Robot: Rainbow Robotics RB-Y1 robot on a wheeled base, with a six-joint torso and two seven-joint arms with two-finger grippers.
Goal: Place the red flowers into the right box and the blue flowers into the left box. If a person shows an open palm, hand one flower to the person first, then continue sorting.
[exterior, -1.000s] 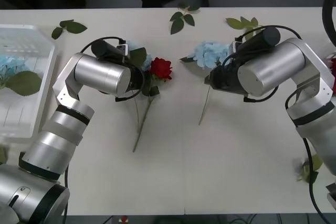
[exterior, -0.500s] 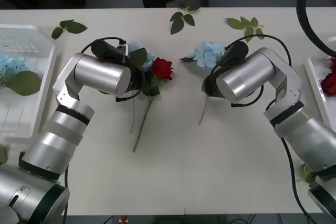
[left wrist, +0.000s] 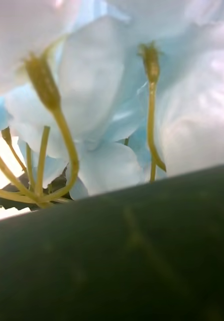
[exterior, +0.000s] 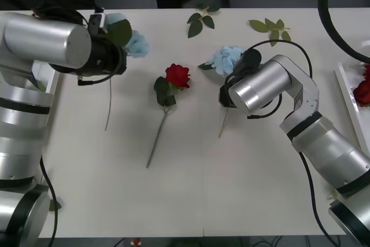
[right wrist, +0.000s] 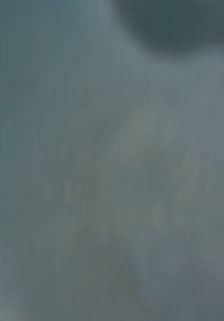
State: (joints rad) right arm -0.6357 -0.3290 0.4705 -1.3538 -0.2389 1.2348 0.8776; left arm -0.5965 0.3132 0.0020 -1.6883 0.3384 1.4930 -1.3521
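My left gripper (exterior: 115,41) is raised over the table's far left, shut on a blue flower (exterior: 132,40) whose thin stem hangs down beneath it. In the left wrist view its pale petals (left wrist: 117,100) sit right at the lens above a dark green leaf (left wrist: 122,251). One of the red flowers (exterior: 177,75) lies alone mid-table, stem pointing toward me. A second blue flower (exterior: 226,59) lies right of it; my right gripper (exterior: 224,94) is down at the top of its stem, under the wrist. The right box (exterior: 346,88) holds red blooms (exterior: 363,91). My left arm covers the left box.
Loose green leaf sprigs lie at the table's far edge, one in the middle (exterior: 201,21) and one to the right (exterior: 269,26). The near half of the white table (exterior: 231,189) is mostly bare.
My left arm has lifted the blue flower from beside the red rose and carried it up and to the left. My right arm has swung in over the other blue flower's stem.
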